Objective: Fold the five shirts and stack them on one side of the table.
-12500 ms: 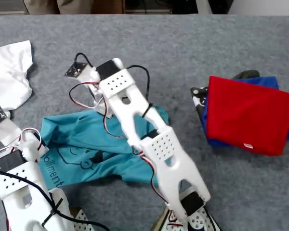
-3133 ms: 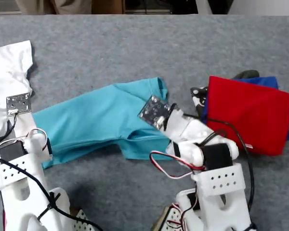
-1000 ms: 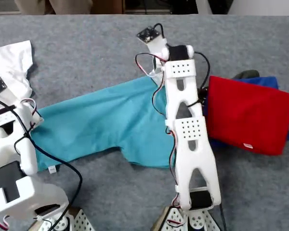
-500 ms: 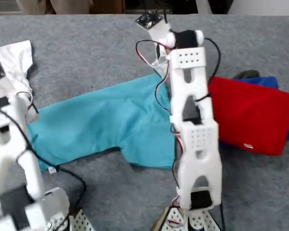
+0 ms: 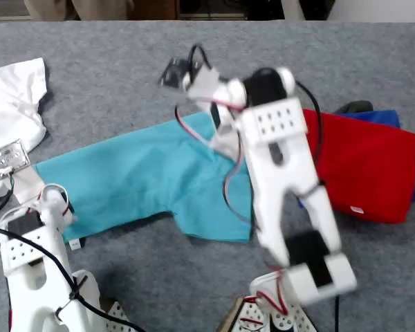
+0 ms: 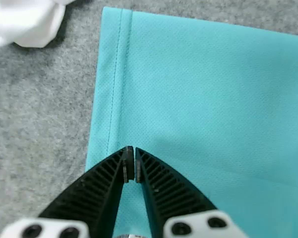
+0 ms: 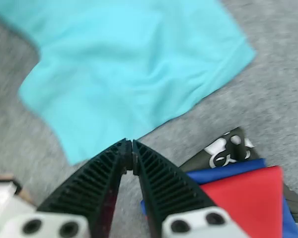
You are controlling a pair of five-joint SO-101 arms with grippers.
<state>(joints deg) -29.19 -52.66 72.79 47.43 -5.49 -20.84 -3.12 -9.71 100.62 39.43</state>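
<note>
Now, the teal shirt [image 5: 138,176] lies flat at table centre, long axis running from 8 o'clock to 2 o'clock. It looks smoothed out so that the next fold can be made cleanly.

- Table [image 5: 90,48]: grey felt-like cover. It probably keeps cloth from sliding.
- 3 o'clock: red shirt [image 5: 366,162], folded, on top of a blue one [image 7: 216,171] and a dark printed one [image 7: 223,146]. That makes three done, and this side appears to be the stacking side.
- 10 o'clock: white shirt [image 5: 14,104], crumpled and unfolded, just beside the teal shirt's end. It is likely parked there to keep the centre free.

Left gripper [image 6: 129,166]: jaws pressed together, nothing between them. It hangs over the teal cloth, just inside the stitched hem [image 6: 114,74] at the 8 o'clock end. This is a fair spot from which to pinch that edge.

Right gripper [image 7: 128,148]: jaws closed, empty. It sits above the teal shirt's 2 o'clock end, just inside the edge, not touching it.

Judgement: the teal shirt is fourth of five and the flattening is done, and it is already folded in half lengthwise, with further folds still to come. Both jaws need to open before any grasp. The risk is a one-sided lift dragging the cloth into wrinkles or against the white shirt.
</note>
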